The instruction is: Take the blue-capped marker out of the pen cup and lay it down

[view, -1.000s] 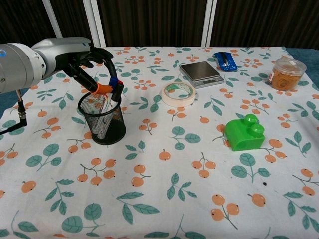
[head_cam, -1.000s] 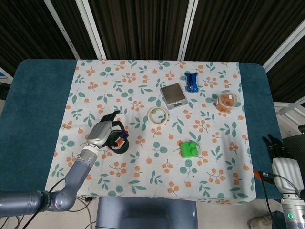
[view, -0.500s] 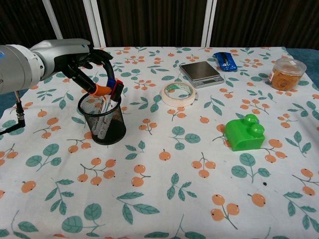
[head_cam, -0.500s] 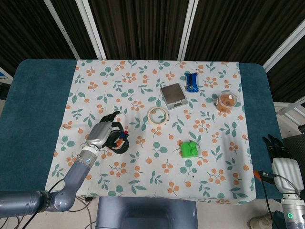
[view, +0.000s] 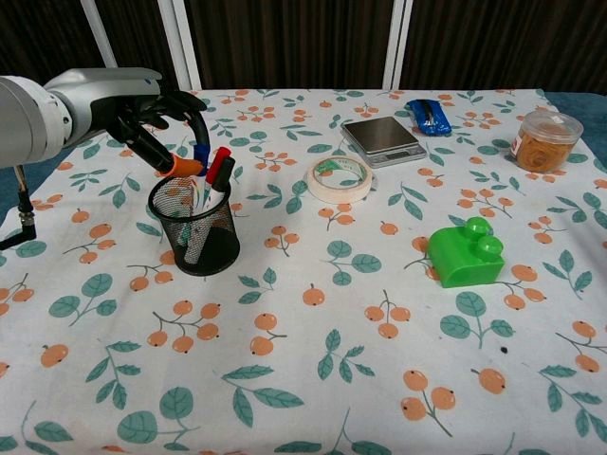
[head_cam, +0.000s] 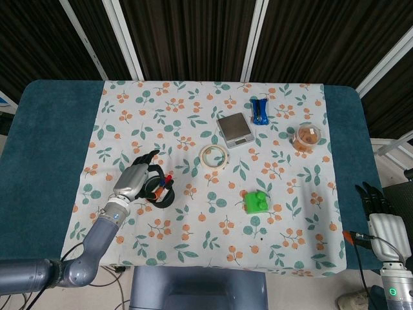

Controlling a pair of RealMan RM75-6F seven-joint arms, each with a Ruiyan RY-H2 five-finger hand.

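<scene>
The left hand (view: 142,109) hovers at the rim of the cup (view: 195,227), fingers curled around the marker (view: 200,156) tops; whether they pinch the blue cap is unclear. The marker stands in the cup beside a red-capped pen, its long axis near upright, cap up, leaning slightly. A clean step likely means pinching only the blue cap and lifting along that axis, without tipping the cup.
</scene>
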